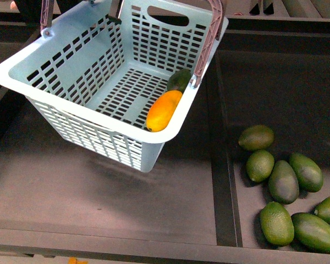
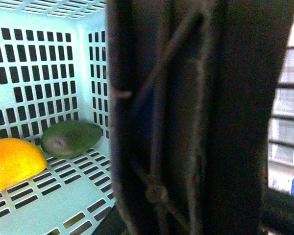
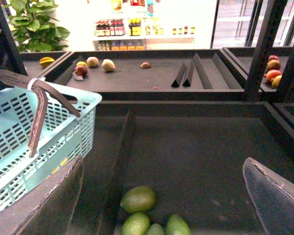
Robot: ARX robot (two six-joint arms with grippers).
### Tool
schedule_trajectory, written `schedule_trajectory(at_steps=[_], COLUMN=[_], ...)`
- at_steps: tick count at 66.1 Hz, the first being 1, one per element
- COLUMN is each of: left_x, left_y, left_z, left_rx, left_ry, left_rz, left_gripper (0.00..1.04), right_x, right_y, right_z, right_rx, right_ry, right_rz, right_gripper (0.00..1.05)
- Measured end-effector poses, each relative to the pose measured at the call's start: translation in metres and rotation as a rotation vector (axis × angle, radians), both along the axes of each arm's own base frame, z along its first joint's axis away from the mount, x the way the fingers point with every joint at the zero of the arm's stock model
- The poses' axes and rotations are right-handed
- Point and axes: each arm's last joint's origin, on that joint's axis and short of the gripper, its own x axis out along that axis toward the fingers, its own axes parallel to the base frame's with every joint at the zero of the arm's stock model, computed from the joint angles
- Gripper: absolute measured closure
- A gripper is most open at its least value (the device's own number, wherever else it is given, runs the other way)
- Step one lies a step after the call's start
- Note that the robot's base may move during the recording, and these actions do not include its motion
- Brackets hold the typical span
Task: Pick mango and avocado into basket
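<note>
Front cam: basket [image 1: 71, 71] is tilted, its near corner low over the dark shelf tray [image 1: 99, 203] and the far-left side raised. I can't tell whether that corner touches the tray. Mango [image 1: 164, 110] lies inside, against the basket's right wall near the low corner. Avocado [image 1: 179, 80] sits just behind it along the same wall, close to the mango; I can't confirm contact. Brown handle [image 1: 208, 38] hangs over the right rim.

Only a dark part of one arm shows in the front view, at the top-left edge.

Left wrist cam: mostly blocked by a dark, blurred vertical structure right at the lens. Beside it I see the basket interior [image 2: 49, 63], the mango [image 2: 12, 161] and the avocado [image 2: 71, 138] on the slotted floor. Left end effector's state: can't tell from this.

Right wrist cam: right end effector [image 3: 164, 196] has both fingers [image 3: 54, 200] spread wide apart with nothing between them, over the compartment to the right of the basket [image 3: 54, 132]. Loose green fruits [image 3: 138, 198] lie below it. In the front view that pile [image 1: 283, 181] sits in the right compartment, beyond the divider [image 1: 223, 165], well apart from the basket.
</note>
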Motion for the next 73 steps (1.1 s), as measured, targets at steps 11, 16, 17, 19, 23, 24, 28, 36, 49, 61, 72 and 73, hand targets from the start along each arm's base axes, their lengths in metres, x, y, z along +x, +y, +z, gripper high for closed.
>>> schedule_trajectory(at_steps=[11,16,17,19,23,24,28,36,49,61,72,73], left_x=[0.027,0.03,0.03,0.03,0.027,0.026,0.022,0.01,-0.004,-0.043,-0.1,-0.103], left_y=[0.029,0.038,0.039,0.041,0.043,0.044,0.048,0.054,0.062,0.078,0.091,0.09], left_z=[-0.032,-0.034,-0.033,-0.034,-0.041,-0.042,-0.042,-0.05,-0.041,0.009,0.047,0.05], left_rx=[-0.013,-0.033,-0.035,-0.037,-0.037,-0.039,-0.049,-0.048,-0.052,-0.037,0.061,0.062], left_ry=[0.086,0.093,0.093,0.094,0.109,0.114,0.126,0.171,0.152,0.057,0.056,0.051], left_rz=[0.1,0.116,0.119,0.121,0.131,0.136,0.148,0.168,0.183,0.246,0.266,0.261], left_gripper=[0.91,0.91,0.91,0.91,0.91,0.91,0.91,0.72,0.35,0.08,0.08,0.08], right_x=[0.0,0.0,0.0,0.0,0.0,0.0,0.0,0.0,0.0,0.0,0.0,0.0], right_y=[0.0,0.0,0.0,0.0,0.0,0.0,0.0,0.0,0.0,0.0,0.0,0.0], right_z=[0.0,0.0,0.0,0.0,0.0,0.0,0.0,0.0,0.0,0.0,0.0,0.0], right_rx=[0.0,0.0,0.0,0.0,0.0,0.0,0.0,0.0,0.0,0.0,0.0,0.0], right_ry=[0.0,0.0,0.0,0.0,0.0,0.0,0.0,0.0,0.0,0.0,0.0,0.0], right_rz=[0.0,0.0,0.0,0.0,0.0,0.0,0.0,0.0,0.0,0.0,0.0,0.0], right_gripper=[0.09,0.09,0.09,0.09,0.09,0.09,0.09,0.09,0.09,0.09,0.09,0.09])
